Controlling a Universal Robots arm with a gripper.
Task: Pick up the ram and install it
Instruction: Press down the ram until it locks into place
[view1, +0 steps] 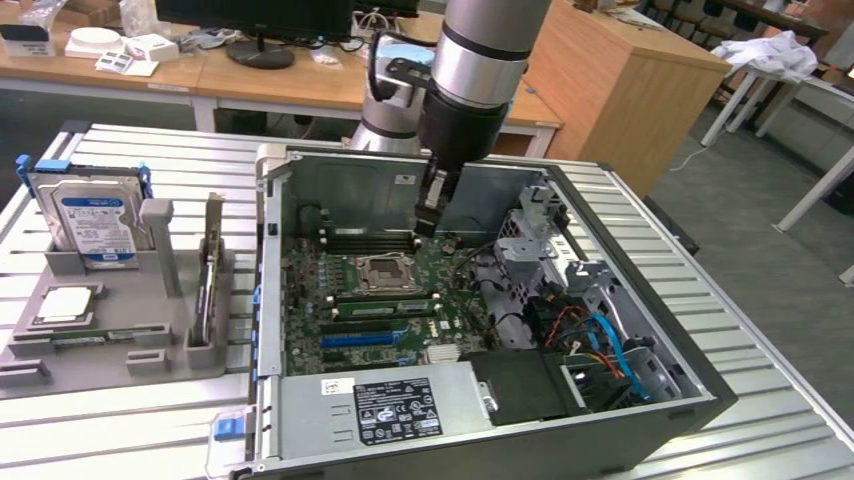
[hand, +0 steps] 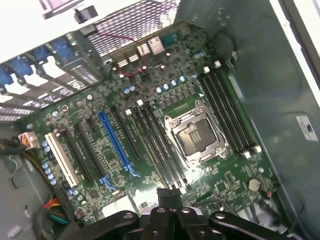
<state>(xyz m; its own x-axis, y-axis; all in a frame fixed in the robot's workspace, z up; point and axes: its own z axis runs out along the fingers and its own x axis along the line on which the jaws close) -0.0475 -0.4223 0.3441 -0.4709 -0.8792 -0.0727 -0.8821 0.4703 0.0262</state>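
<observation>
The gripper (view1: 427, 228) is lowered inside the open metal computer case (view1: 694, 385), jaws closed. A thin green ram (view1: 383, 307) stick is seen slotted beside the square silver socket (view1: 382, 271) on the motherboard (hand: 220, 185).

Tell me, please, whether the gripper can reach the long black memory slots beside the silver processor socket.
Probably yes: the grey computer case lies open, and the gripper hangs close over those slots with nothing between them.

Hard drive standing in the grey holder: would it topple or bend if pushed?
Probably rigid and heavy for its size: the hard drive looks like a solid metal block. It stands upright in the grey holder, so a nudge likely won't topple it. Its labelled face looks smooth, perhaps slippery.
</observation>
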